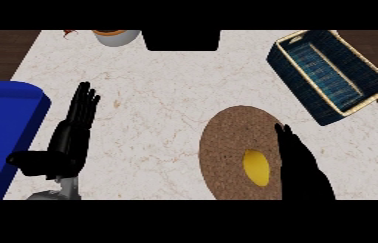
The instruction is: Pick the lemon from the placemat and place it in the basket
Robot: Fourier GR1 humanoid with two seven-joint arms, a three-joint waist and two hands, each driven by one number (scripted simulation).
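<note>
There is one lemon (256, 168), and it is bright yellow, smooth and shaped like an egg standing on its end. It lies on the one placemat (229, 137), a round brown mat with a rough, speckled look, in the lower right of the frame. The lemon sits in the lower right part of that mat. The right hand (301, 169) is black and comes up from the bottom edge just to the right of the lemon. Its fingers are straight and point up, holding nothing, and a strip of mat shows between its edge and the lemon. There is one basket (295, 87) in the upper right, well apart from the lemon. It is dark blue with a tan rim and sits turned at a slant. The left hand (74, 122) rests at the left of the frame on the pale marble bench (162, 97), fingers straight and up, thumb out to the side, holding nothing. One big blue thing (18, 122) is at the left edge, and one grey cup (116, 37) with orange inside is at the top.
</note>
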